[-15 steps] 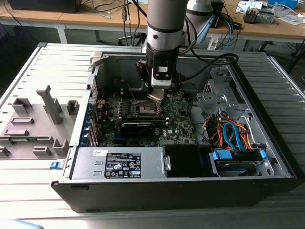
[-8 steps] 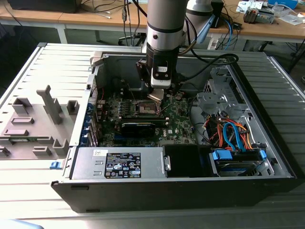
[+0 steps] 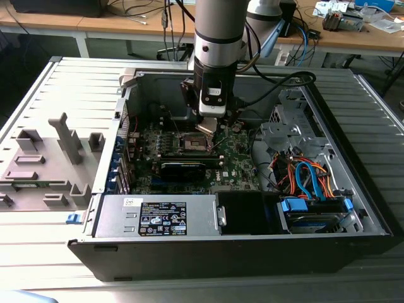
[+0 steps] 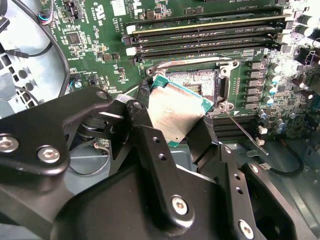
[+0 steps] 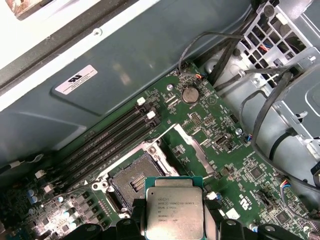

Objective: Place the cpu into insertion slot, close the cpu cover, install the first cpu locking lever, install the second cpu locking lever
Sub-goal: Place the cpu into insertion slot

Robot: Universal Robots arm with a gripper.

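Observation:
My gripper is shut on the cpu, a flat square chip with a silvery top and a green edge, its black fingers pressing on two opposite sides. The chip hangs tilted just above the insertion slot, partly covering it. In the first wrist view the cpu sits right beside the dark-centred insertion slot. The cpu cover stands swung open at the slot's edge. A thin locking lever sticks out loose. In the exterior view the gripper hovers over the slot.
The motherboard lies in an open computer case. Memory slots run beside the socket, and a long black card lies in front. The power supply, blue and orange cables and a grey fixture surround it.

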